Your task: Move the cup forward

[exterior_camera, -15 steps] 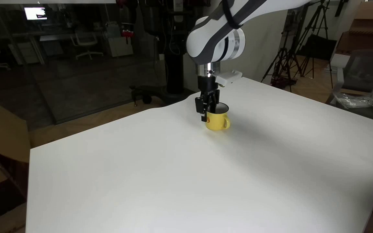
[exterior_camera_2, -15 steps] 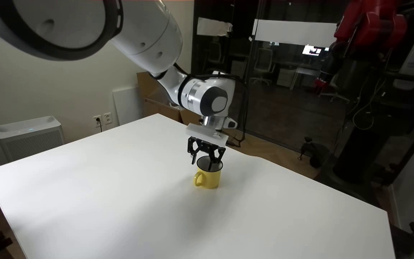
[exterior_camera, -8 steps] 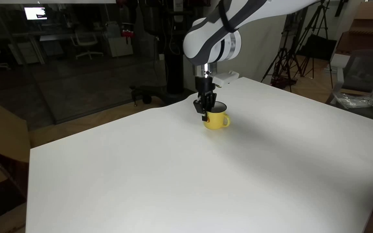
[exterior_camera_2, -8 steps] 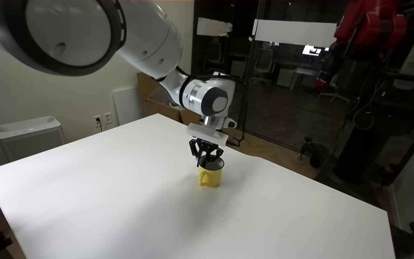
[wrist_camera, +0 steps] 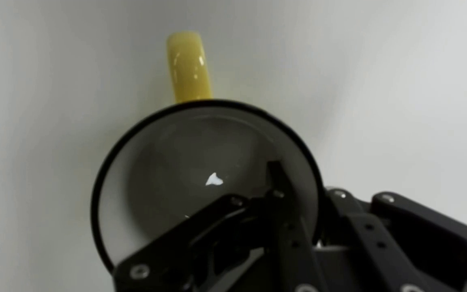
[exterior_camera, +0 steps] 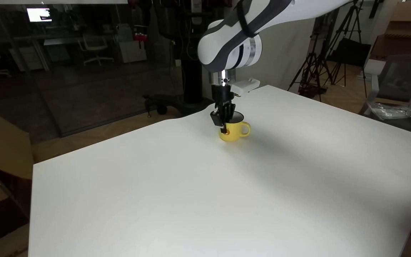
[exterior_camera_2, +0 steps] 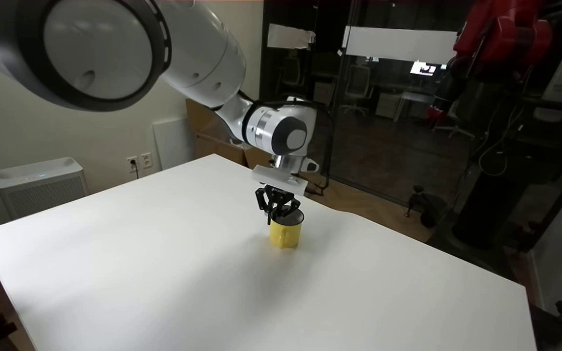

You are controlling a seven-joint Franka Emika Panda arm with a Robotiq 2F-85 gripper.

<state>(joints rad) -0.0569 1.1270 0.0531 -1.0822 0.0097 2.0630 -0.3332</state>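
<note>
A: Where is the yellow enamel mug [exterior_camera: 233, 132]?

B: At the white table [exterior_camera: 177, 185], toward the table's far edge in an exterior view; whether its base touches the table cannot be told.

A: And the gripper [wrist_camera: 313, 194]?

B: Pinched on the mug's wall. Wrist view: one finger [wrist_camera: 280, 178] inside, its partner outside, the dark rim [wrist_camera: 214, 103] between them; the handle [wrist_camera: 189, 67] is outside the grip.

A: Which steps are complete?

B: The grasp, by appearance. How much forward travel is covered cannot be judged here.

A: What remains?

B: Presumably the forward carry or slide over the table, or its remainder, then release and retreat; the mug is not yet let go.
</note>
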